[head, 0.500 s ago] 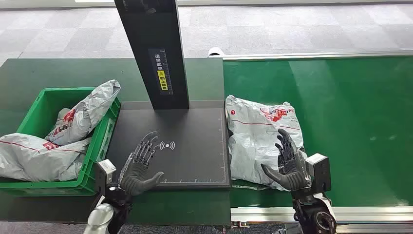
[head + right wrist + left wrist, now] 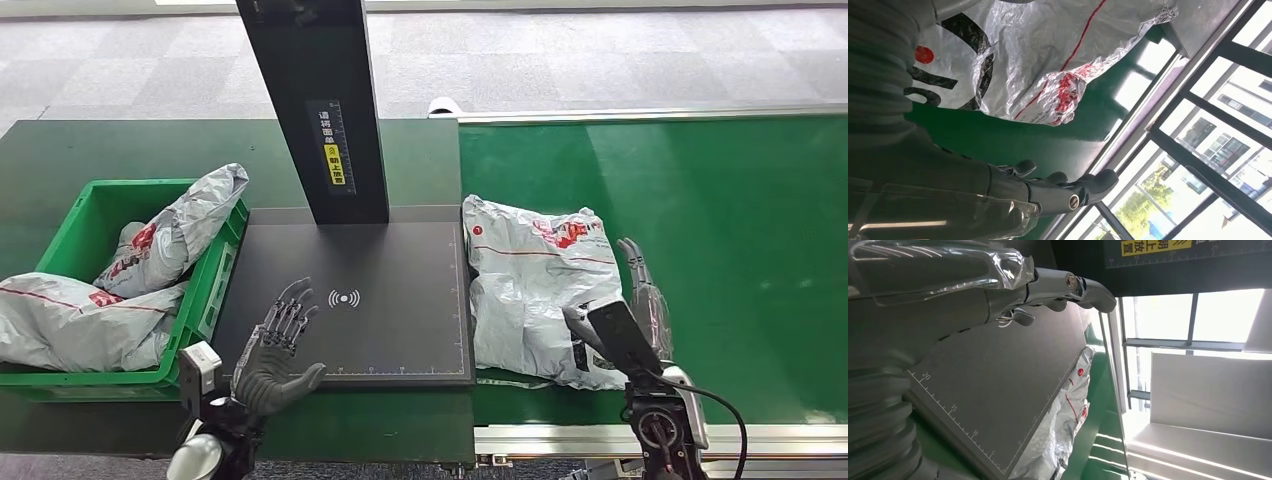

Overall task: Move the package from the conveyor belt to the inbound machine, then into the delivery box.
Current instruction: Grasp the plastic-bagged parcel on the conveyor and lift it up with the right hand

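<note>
Flanking package [image 2: 535, 290]: right hand [image 2: 640, 300], seemingly apart.

The right hand [image 2: 640, 300] has turned edge-on beside the package [image 2: 535, 285]; the left hand [image 2: 272, 350] drew back slightly.

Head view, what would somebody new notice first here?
Probably the crinkled silver plastic package with red print lying on the bright green conveyor belt, with the right hand open at its right edge. Next, the flat black scanner platform with its tall black post, and the green plastic crate holding more silver bags.
</note>
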